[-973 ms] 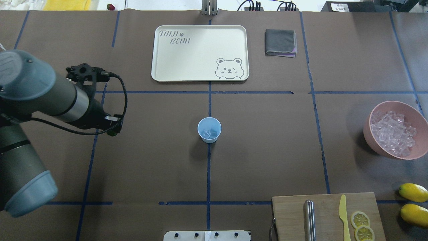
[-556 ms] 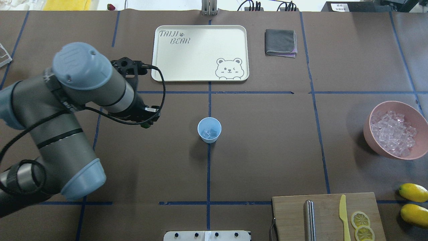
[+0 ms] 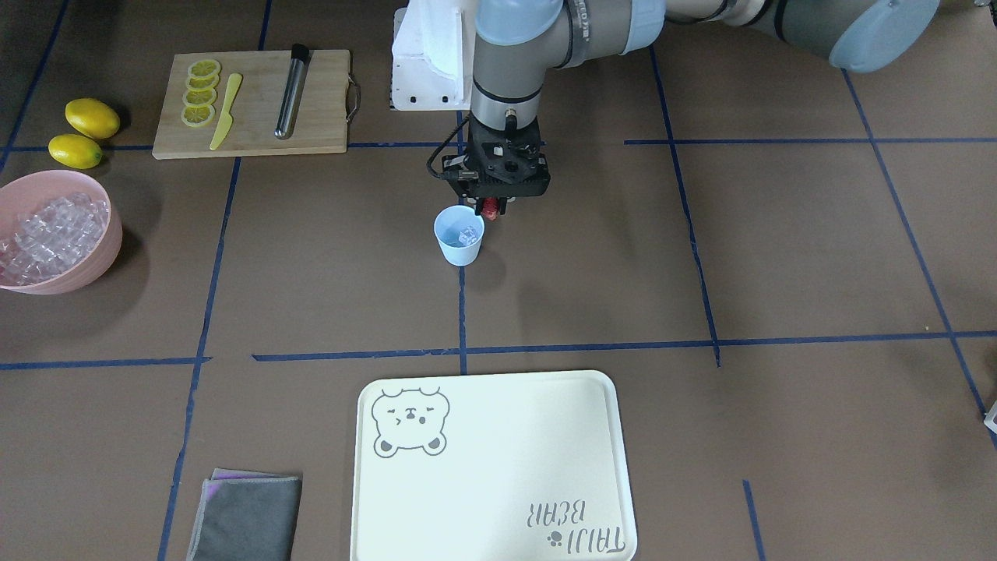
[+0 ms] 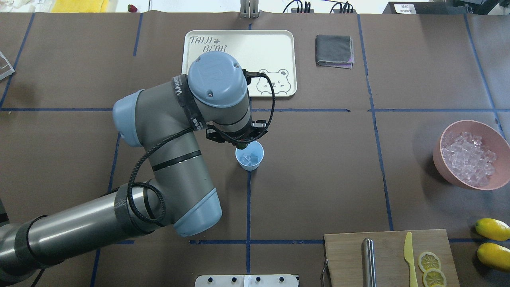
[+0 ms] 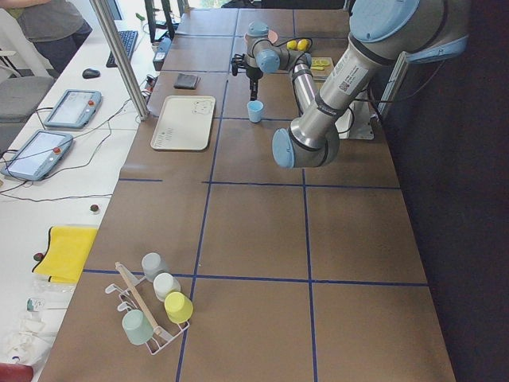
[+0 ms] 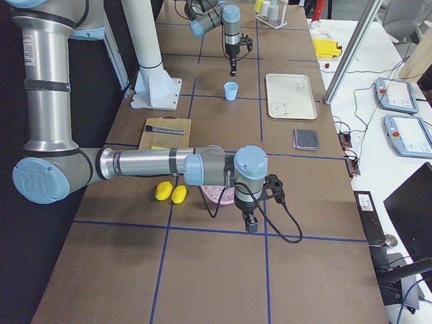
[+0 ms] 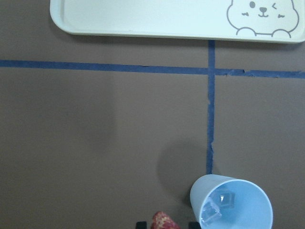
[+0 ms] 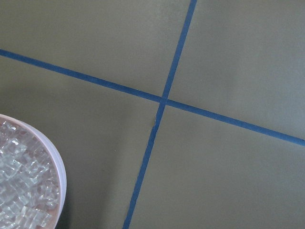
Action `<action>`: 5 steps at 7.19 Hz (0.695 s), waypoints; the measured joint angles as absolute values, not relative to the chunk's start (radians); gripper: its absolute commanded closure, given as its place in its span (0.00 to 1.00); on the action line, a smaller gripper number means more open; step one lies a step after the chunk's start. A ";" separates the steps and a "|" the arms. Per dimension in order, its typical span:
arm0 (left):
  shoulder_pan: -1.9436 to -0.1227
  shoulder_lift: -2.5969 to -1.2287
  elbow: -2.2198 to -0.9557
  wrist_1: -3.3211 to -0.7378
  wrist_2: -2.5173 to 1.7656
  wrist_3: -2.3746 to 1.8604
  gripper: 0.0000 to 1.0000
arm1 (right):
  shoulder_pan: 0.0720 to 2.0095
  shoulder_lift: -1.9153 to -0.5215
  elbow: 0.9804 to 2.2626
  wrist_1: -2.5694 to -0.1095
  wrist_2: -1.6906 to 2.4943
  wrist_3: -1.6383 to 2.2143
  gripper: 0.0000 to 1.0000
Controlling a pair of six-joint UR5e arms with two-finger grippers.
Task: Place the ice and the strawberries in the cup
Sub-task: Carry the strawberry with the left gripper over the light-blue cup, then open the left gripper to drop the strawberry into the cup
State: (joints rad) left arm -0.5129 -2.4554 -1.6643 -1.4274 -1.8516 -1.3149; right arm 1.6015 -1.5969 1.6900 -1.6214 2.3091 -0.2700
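Across the bench (image 3: 311, 296) from the robot, the front-facing camera has the left claw (image 3: 490, 205) pointing straight down. Its fingers are pinched on the red strawberry (image 3: 489, 209), which sits just outside the rim of the cup (image 3: 454, 251). The pale-blue cup stands upright on a blue tape line, with a few cubes of ice (image 3: 468, 233) in its bottom.

From overhead, the left wrist hides the claw tips, and the black claw body overlaps the cup's upper-left rim.

On the left wrist camera, the strawberry shows at the bottom edge between two dark fingertips. The cup's open mouth is just to its right with two cubes visible, and the cream tray (image 7: 143, 19) lies beyond.

On the right side camera, the right claw (image 6: 251, 224) hangs over the bench beside the pink bowl (image 6: 212, 193). I cannot tell whether it is spread or closed.

The right wrist camera shows only that bowl's rim, heaped with ice, and crossed tape lines.
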 measured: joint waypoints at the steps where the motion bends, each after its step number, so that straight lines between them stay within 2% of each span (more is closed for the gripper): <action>1: -0.494 -2.466 -1.651 -1.428 -1.839 -1.325 0.73 | 1.601 -1.597 1.689 -1.621 2.305 -0.270 0.00; 2: -0.485 -2.469 -1.646 -1.428 -1.834 -1.328 0.53 | 1.601 -1.597 1.689 -1.621 2.302 -0.270 0.00; 3: -0.482 -2.470 -1.646 -1.428 -1.834 -1.329 0.40 | 1.601 -1.597 1.689 -1.621 2.302 -0.270 0.00; 4: -0.482 -2.470 -1.649 -1.428 -1.836 -1.330 0.20 | 1.601 -1.597 1.688 -1.621 2.301 -0.270 0.00; 5: -0.482 -2.469 -1.654 -1.428 -1.838 -1.330 0.12 | 1.601 -1.597 1.688 -1.621 2.301 -0.270 0.00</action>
